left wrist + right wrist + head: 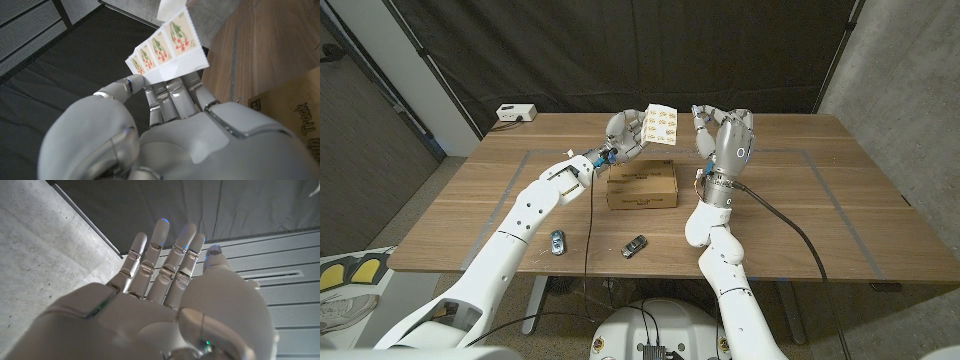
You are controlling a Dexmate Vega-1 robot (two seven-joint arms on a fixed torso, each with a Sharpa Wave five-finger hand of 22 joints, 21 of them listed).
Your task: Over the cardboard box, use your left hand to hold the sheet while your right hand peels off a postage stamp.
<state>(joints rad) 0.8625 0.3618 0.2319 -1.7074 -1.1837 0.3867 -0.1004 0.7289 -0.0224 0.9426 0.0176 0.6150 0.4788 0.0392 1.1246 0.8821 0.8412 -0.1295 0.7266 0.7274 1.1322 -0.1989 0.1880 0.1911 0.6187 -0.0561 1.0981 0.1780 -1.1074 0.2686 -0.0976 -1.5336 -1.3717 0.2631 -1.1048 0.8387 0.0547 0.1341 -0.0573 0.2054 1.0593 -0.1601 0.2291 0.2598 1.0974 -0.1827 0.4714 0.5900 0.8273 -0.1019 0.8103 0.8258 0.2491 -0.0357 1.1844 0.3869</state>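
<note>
Holding the stamp sheet (pixel 661 124) up above the cardboard box (pixel 642 187), the left hand (pixel 625 133) pinches its edge. Beside the sheet, the right hand (pixel 724 133) has fingers apart, holding nothing.

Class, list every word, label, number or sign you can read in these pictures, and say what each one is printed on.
"Track": partly cut off, on the side of the cardboard box, seen in the left wrist view.
Printed label on top of the cardboard box: too small to read in the head view.
Stamp sheet, held by the left hand: flower pictures; any lettering is too small to read.
</note>
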